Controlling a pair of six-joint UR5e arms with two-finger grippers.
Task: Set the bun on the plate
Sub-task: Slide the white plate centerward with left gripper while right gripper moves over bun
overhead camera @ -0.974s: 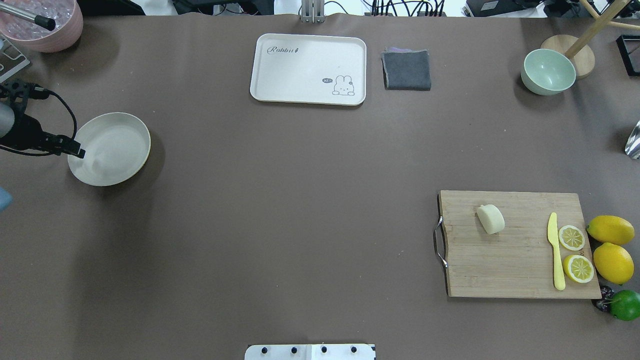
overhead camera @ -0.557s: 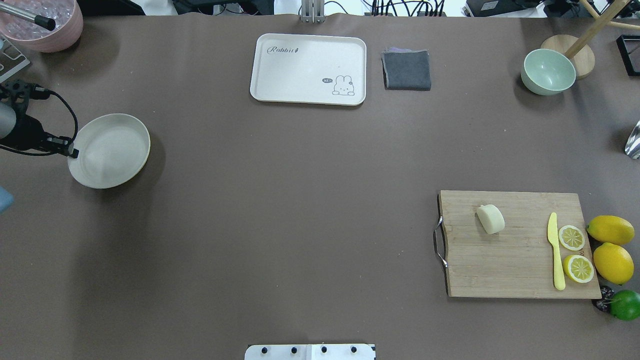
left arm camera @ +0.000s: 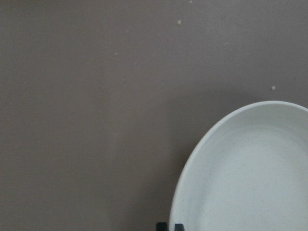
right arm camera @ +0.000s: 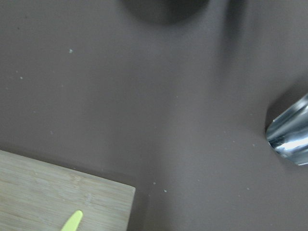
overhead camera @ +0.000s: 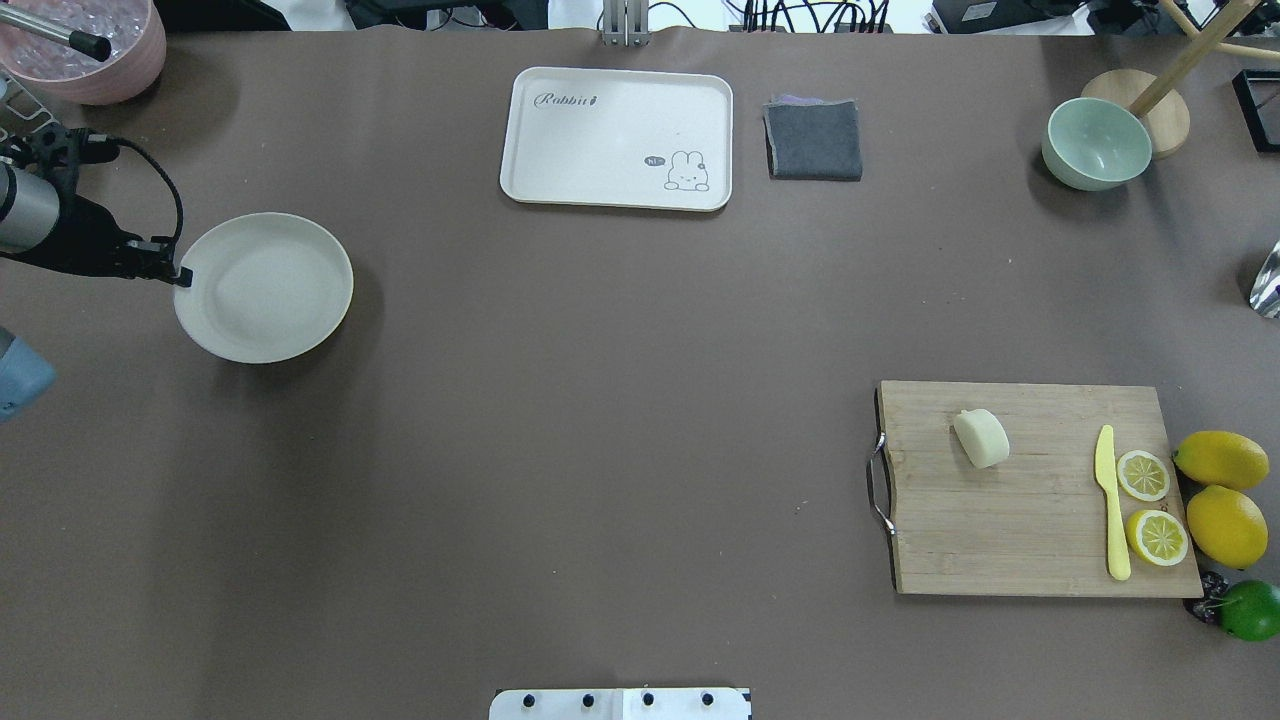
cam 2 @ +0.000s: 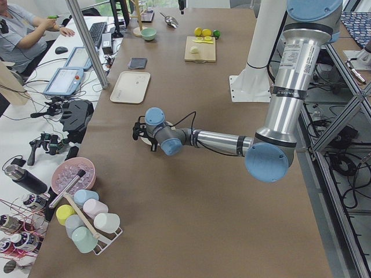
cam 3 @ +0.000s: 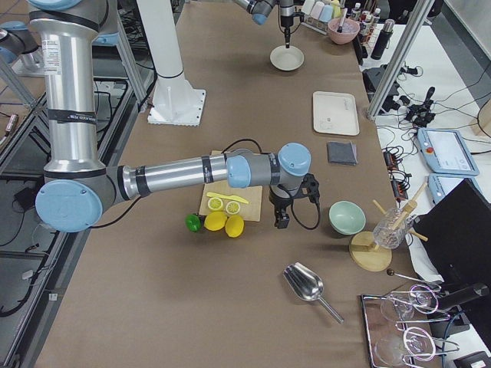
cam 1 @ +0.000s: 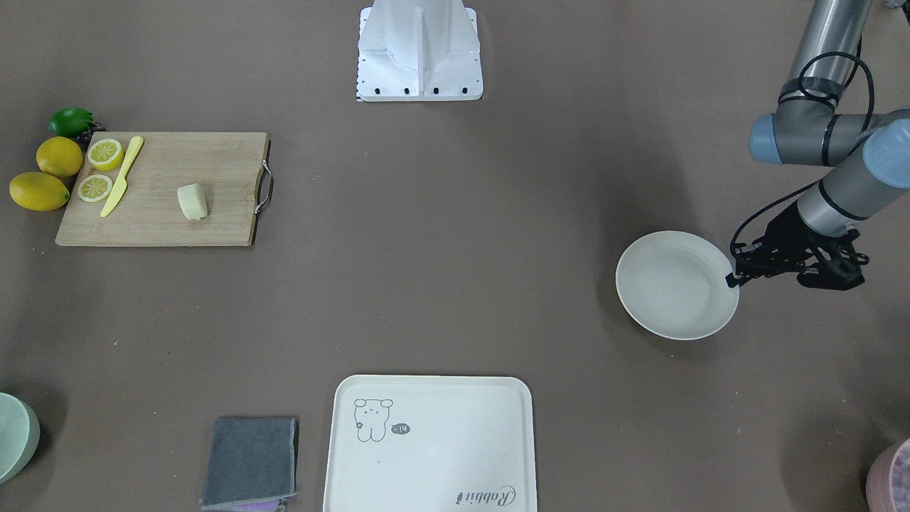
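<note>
The bun (overhead camera: 981, 438), a pale cream lump, lies on the wooden cutting board (overhead camera: 1030, 540) at the right; it also shows as the bun (cam 1: 193, 202) in the front view. The off-white plate (overhead camera: 263, 287) is held up over the table's left. My left gripper (overhead camera: 182, 277) is shut on the plate's left rim; its fingertips (left arm camera: 166, 226) pinch the plate (left arm camera: 250, 178) edge in the wrist view. My right gripper (cam 3: 281, 222) hangs beside the board's far end, beyond the lemons; I cannot tell whether it is open or shut.
A cream tray (overhead camera: 616, 138) and a grey cloth (overhead camera: 813, 140) lie at the back. A green bowl (overhead camera: 1096, 143) stands back right. A yellow knife (overhead camera: 1110, 500), lemon slices and whole lemons (overhead camera: 1222, 460) sit by the board. A metal scoop (overhead camera: 1268, 280) lies at the right edge.
The plate has been lifted and carried to the right and a little toward the back, with my left gripper on its rim moving along with it. The bun has stayed put.
</note>
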